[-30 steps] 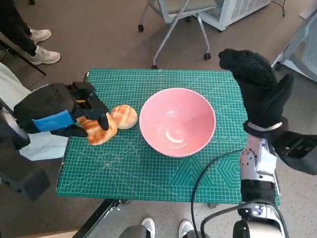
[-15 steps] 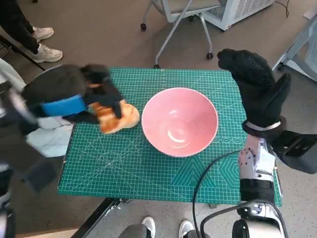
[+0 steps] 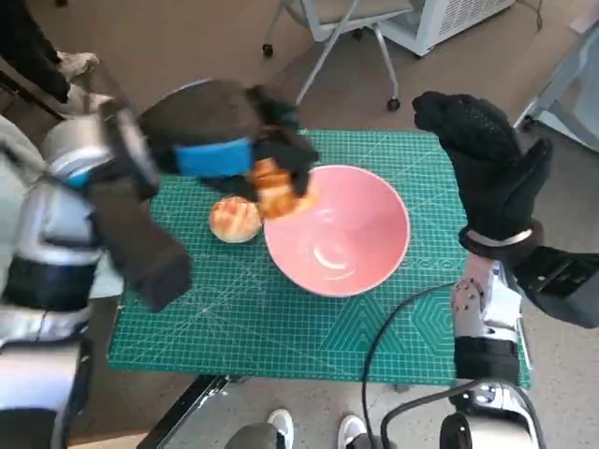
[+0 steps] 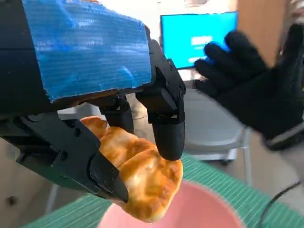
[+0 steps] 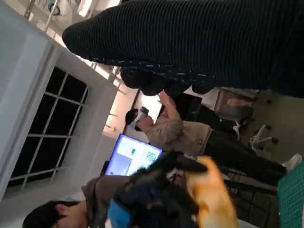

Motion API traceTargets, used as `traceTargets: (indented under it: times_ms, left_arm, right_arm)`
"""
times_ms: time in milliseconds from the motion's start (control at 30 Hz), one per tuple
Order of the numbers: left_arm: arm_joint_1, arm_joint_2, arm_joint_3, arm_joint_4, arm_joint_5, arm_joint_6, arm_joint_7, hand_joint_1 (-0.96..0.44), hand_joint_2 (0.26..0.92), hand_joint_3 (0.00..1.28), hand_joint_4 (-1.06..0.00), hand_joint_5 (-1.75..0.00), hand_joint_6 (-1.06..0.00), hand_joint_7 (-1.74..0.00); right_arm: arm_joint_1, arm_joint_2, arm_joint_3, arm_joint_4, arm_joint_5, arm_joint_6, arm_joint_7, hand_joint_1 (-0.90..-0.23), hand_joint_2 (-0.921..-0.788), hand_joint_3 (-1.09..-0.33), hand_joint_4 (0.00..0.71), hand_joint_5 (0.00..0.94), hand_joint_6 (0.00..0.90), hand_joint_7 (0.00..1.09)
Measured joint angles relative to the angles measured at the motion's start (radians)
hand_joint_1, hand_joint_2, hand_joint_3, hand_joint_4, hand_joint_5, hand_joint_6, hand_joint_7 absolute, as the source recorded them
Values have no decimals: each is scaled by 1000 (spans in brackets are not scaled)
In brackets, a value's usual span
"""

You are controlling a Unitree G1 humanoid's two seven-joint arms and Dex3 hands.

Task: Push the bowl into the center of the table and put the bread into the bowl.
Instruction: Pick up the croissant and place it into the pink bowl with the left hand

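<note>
The pink bowl (image 3: 337, 230) stands near the middle of the green mat (image 3: 281, 327). My left hand (image 3: 225, 140) holds a golden piece of bread (image 3: 276, 190) in the air over the bowl's left rim; the left wrist view shows its black fingers (image 4: 164, 123) clamped around the bread (image 4: 142, 175) above the pink bowl (image 4: 194, 211). A second round bun (image 3: 234, 221) lies on the mat just left of the bowl. My right hand (image 3: 487, 168) is raised above the mat's right edge, fingers spread, holding nothing. The right wrist view shows the left hand (image 5: 147, 194) with the bread (image 5: 211, 197).
An office chair (image 3: 328, 28) and a white unit (image 3: 449, 19) stand on the floor beyond the table. A person's shoe (image 3: 70, 64) shows at the far left. People and a lit monitor (image 5: 130, 154) appear in the right wrist view. A black cable (image 3: 393, 327) crosses the mat's front right.
My left hand has lifted the bread off the mat and carried it rightward to over the bowl's left rim. The round bun stayed put. The right hand has not moved.
</note>
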Motion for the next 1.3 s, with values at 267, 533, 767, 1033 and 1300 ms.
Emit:
traceTargets:
  times_ms: [267,533,767,1033,1300]
  left_arm:
    - [-83,-110,-50,230,67,-67,83,3,915,30,-682,-1252,-785,-897]
    - [-105,-170,-98,388,155,-74,160,-289,921,84,-492,-1642,-672,-1209]
    - [-105,-190,-115,463,173,-64,168,-88,921,91,-571,-1367,-687,-1123]
    - [-106,-195,-115,514,148,-51,109,-31,870,97,-436,-364,-395,-405]
    - [-105,-196,-106,533,105,-12,8,-148,814,13,-133,-20,-186,-25]
  right_arm:
    - [9,-5,-6,-1,5,0,2,-674,-921,-731,176,2,76,417]
    - [18,-11,-16,-12,6,0,2,-679,-921,-708,180,1,119,348]
    - [37,-17,-17,-28,-1,0,-13,-679,-921,-707,174,0,121,331]
    - [42,-22,-16,-37,-2,0,-27,-680,-921,-704,172,0,125,318]
    - [42,-23,-14,-37,-2,0,-28,-675,-921,-701,173,1,132,306]
